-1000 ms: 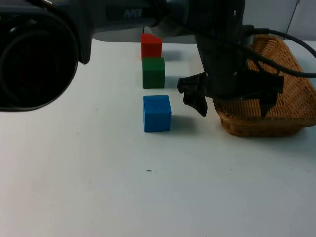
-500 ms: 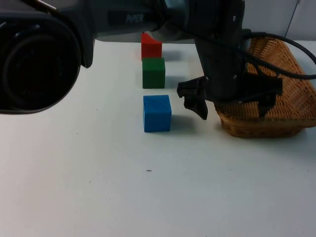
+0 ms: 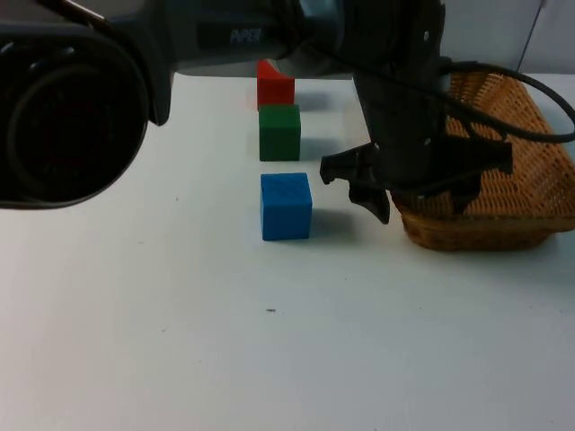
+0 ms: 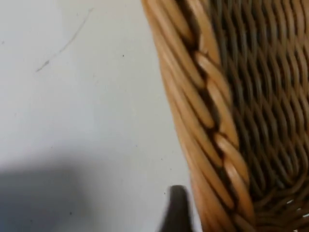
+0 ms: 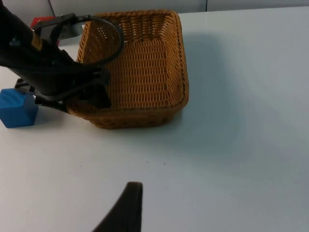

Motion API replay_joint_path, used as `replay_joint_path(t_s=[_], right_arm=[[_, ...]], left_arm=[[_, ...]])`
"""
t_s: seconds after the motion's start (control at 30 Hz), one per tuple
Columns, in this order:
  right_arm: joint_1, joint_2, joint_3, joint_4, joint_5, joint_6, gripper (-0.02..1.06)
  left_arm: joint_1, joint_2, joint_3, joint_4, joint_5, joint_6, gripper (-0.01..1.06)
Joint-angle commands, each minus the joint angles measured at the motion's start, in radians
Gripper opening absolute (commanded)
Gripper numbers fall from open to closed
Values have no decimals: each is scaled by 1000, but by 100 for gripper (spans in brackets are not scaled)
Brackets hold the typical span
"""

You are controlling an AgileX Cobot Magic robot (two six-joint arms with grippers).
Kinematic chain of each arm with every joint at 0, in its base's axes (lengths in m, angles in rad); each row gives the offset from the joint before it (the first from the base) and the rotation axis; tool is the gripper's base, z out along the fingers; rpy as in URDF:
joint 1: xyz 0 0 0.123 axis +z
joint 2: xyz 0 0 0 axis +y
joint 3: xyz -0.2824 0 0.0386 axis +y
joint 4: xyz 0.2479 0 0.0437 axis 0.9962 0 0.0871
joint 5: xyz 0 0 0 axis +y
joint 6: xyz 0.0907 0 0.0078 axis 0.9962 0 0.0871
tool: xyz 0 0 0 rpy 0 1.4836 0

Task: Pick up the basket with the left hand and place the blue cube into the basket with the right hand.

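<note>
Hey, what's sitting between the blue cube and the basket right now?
In the top view, the left gripper straddles the basket rim; one black finger hangs outside it, facing the blue cube. Otherwise bare white table.

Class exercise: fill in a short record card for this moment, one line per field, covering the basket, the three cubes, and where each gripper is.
basket: wicker basket on the white table, nothing in it
blue cube: blue cube on the table beside the basket
other cubes: green cube, then red cube, in a row behind it
left gripper: left gripper astride the basket's near-left rim, open
right gripper: right gripper waits over bare table
</note>
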Motion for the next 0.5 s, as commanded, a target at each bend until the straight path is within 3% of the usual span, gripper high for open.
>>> replay_joint_path(t_s=[0.0, 0.03, 0.07, 0.2, 0.23, 0.27, 0.47], right_arm=[[-4, -2, 7, -8, -7, 0, 104], [-4, -2, 7, -8, -7, 0, 104], [-4, -2, 7, -8, -7, 0, 104], [-4, -2, 7, -8, -7, 0, 104], [-4, -2, 7, -8, -7, 0, 104], [-4, -2, 7, -8, -7, 0, 104], [-4, -2, 7, -8, -7, 0, 104]], left_arm=[[-7, 0, -8, -2, 0, -15, 51], [-7, 0, -8, -2, 0, -15, 44], [-7, 0, -8, -2, 0, -15, 44], [-7, -6, -10, -2, -13, -12, 6], [-7, -6, -10, -2, -13, -12, 6], [-7, -8, -10, -2, -14, -12, -1], [-7, -12, -73, 1, 11, -15, 0]])
